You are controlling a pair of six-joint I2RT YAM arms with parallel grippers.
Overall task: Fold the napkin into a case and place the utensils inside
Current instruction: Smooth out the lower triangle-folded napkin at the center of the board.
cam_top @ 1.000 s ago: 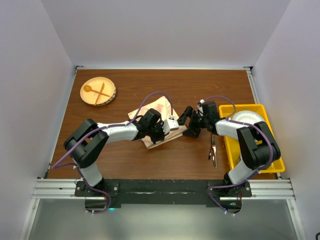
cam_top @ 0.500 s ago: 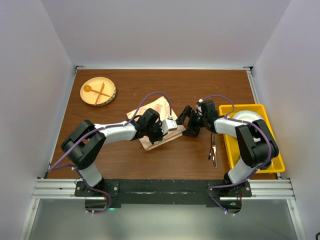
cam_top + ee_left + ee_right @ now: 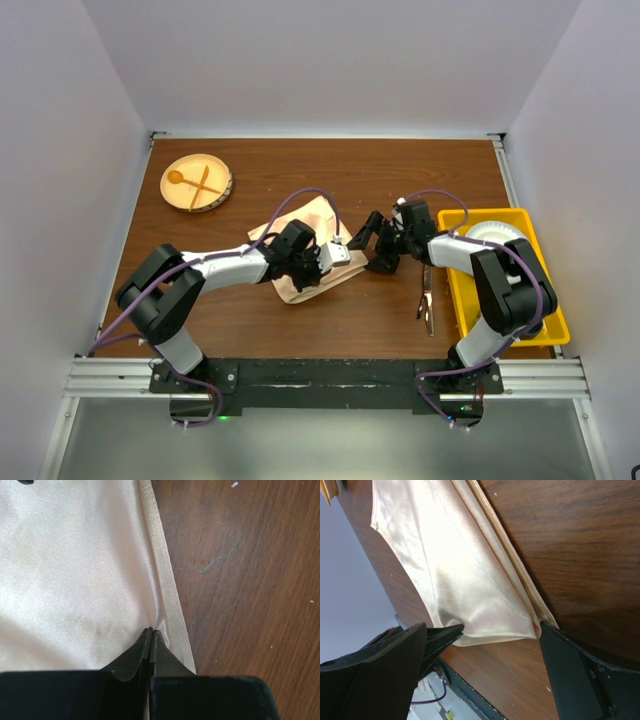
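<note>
Utensils: silver cutlery (image 3: 425,303) lies by the yellow bin (image 3: 455,292), untouched.
Left gripper (image 3: 151,632): clamped shut on the folded hem, and it has just tugged the cloth nearer and leftward.
Napkin (image 3: 75,570): mid-table, partly folded.
Right gripper (image 3: 501,626): jaws still wide, straddling the corner, gripping nothing.
Meaning: the fold is still being squared, so the cutlery waits.

Black-and-silver arms (image 3: 230,266) trailing looped purple cables (image 3: 313,190)
</note>
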